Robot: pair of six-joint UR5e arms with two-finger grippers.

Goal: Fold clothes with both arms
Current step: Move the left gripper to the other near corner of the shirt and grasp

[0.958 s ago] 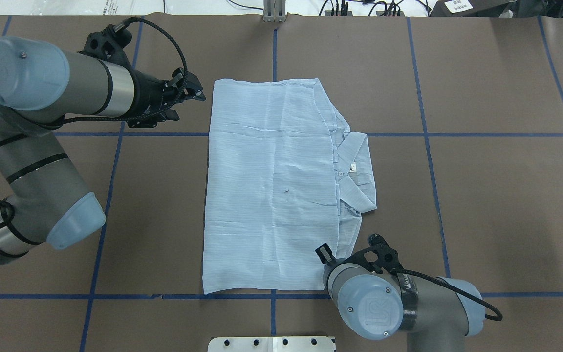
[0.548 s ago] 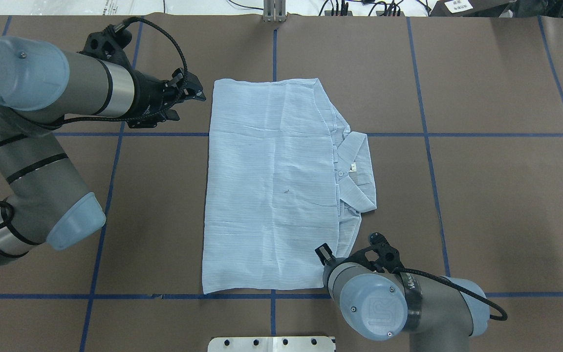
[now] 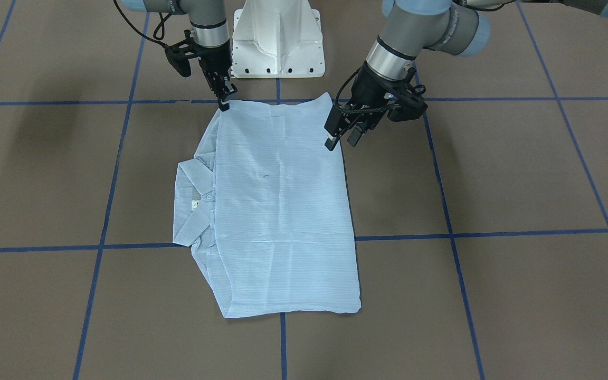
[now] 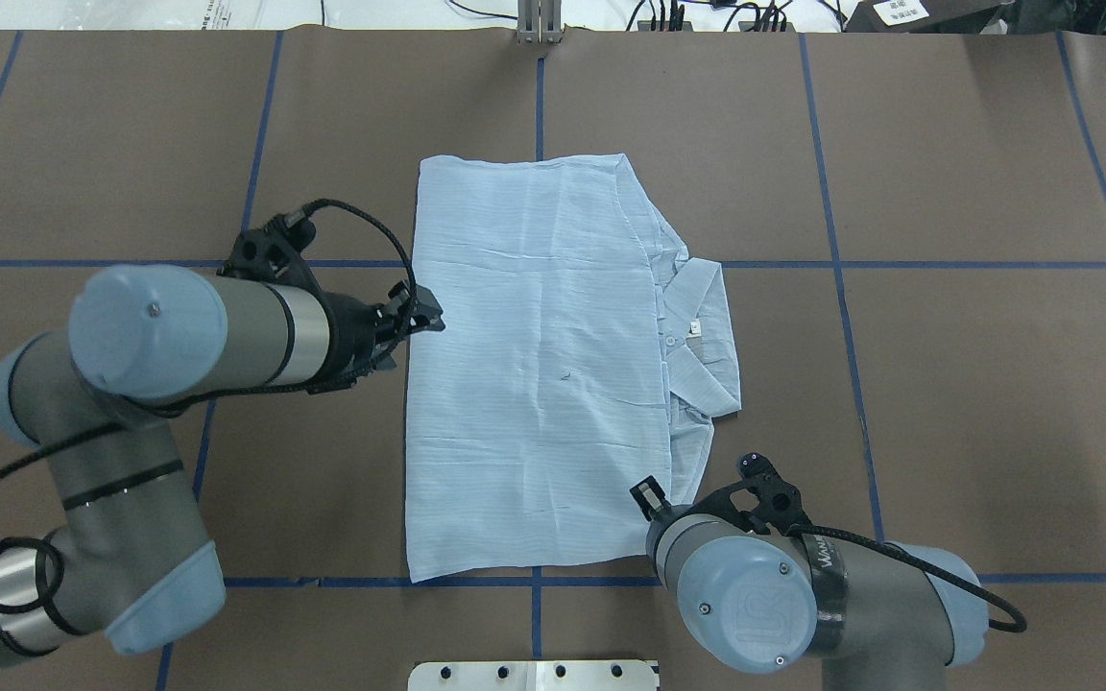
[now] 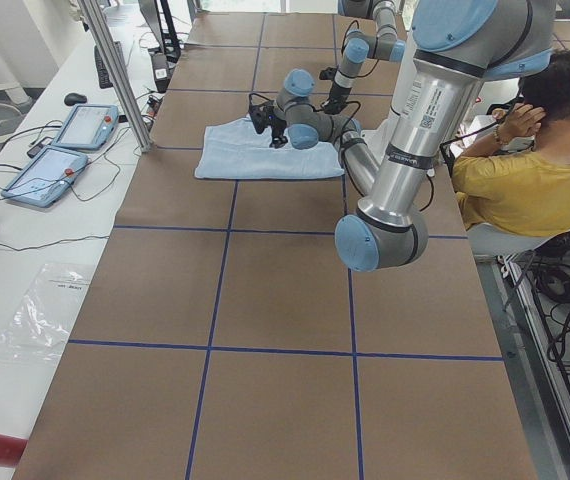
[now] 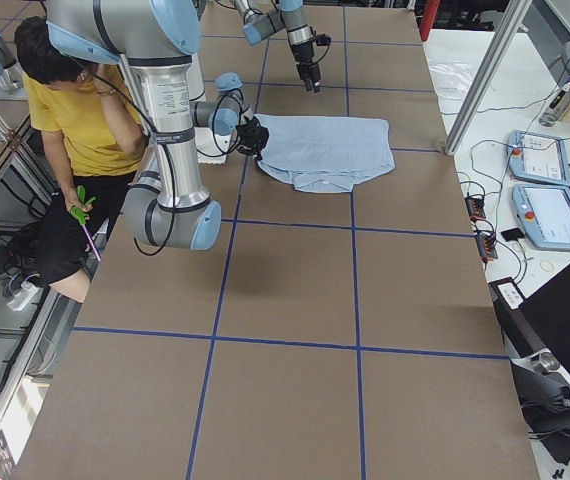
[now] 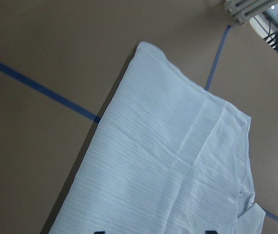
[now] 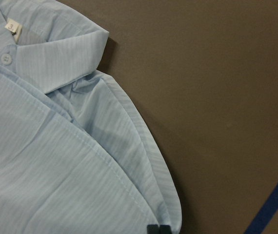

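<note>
On the brown table (image 4: 947, 384) lies a folded pale-blue striped shirt (image 4: 534, 365).
Left black gripper (image 3: 341, 141) is spread apart at its edge; right black gripper (image 3: 225, 104) pinches its corner.

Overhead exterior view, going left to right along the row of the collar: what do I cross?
left arm → left gripper → shirt, folded body → collar → blue tape line. The right gripper is left out, because it sits below that row.

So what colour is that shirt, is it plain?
Pale blue shirt with faint stripes, clearest in the right wrist view.
</note>
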